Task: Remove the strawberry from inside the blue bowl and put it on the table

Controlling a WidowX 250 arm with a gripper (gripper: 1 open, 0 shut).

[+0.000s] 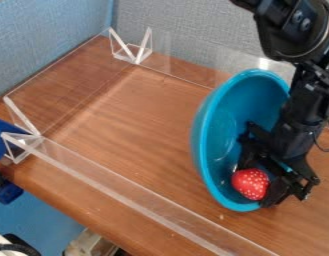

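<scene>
The blue bowl (223, 125) stands tipped up on its side at the right of the table (120, 115), its opening facing right. The red strawberry (251, 182) lies low in the bowl near the rim. My black gripper (264, 178) reaches down into the bowl from the upper right, and its fingers are shut on the strawberry. The strawberry's right side is hidden behind the fingers.
Low clear acrylic walls (87, 175) run along the front and left edges of the table. Clear triangular brackets stand at the back (129, 45) and at the left corner (20, 135). The bowl's lower rim sits close to the front wall.
</scene>
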